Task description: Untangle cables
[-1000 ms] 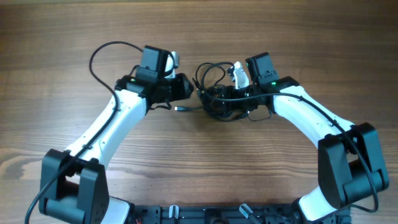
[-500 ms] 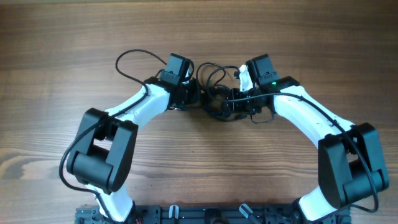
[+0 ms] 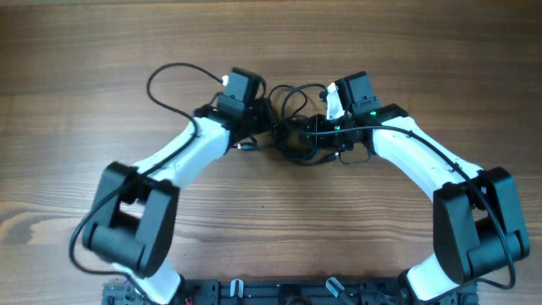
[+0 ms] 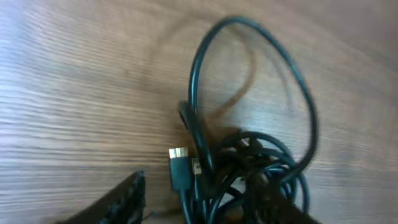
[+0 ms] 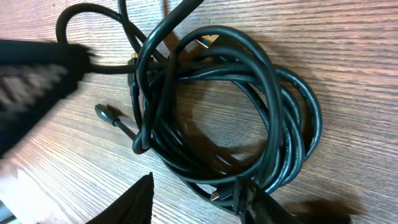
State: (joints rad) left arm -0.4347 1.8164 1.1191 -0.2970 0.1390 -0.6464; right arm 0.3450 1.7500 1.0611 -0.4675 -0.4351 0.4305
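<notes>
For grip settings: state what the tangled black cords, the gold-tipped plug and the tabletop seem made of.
Tangled black cords: rubbery or plastic sheath, smooth, soft highlights along curves. Gold-tipped plug: metal tip, by its shine; black body likely plastic. Brown tabletop: wood or wood-look laminate, grain lines visible.

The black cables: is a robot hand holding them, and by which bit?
Nothing looks held. The left gripper and the right gripper both have their fingers partly open, with the cables lying between them, not pinched.
</notes>
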